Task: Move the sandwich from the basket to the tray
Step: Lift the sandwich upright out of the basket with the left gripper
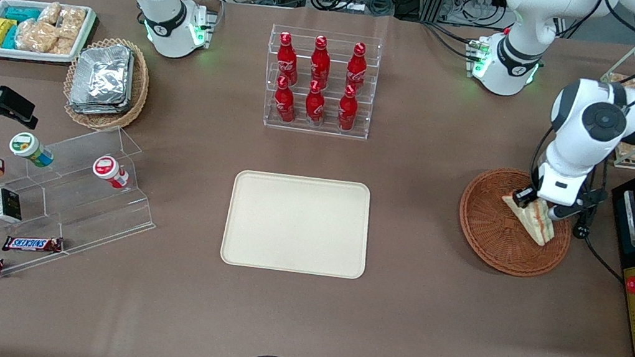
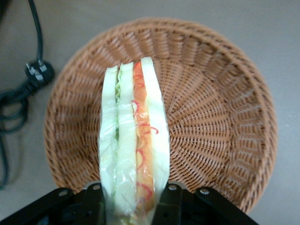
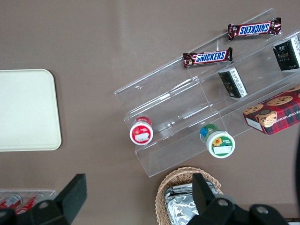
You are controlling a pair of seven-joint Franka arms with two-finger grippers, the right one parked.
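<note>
gripping the sandwich [image 2: 134, 140], your end effector [image 1: 534, 204] sits over the basket [image 1: 489, 229], fingers [image 2: 171, 206] clamped on both bread faces near one end of the wedge. in the wrist view the sandwich stands on edge w/ its red and green filling layers facing the camera and the basket [image 2: 220, 117] weave showing round it; can't tell if its lower tip touches the weave. in the front view it [image 1: 532, 218] hangs tilted above the basket's side nearest the working arm's end of the worktop [image 1: 396, 329]. the tray [image 1: 298, 223] lies flat at the worktop's middle, well apart from the basket, nearer the front cam than the rack of red bottles [image 1: 319, 81].
</note>
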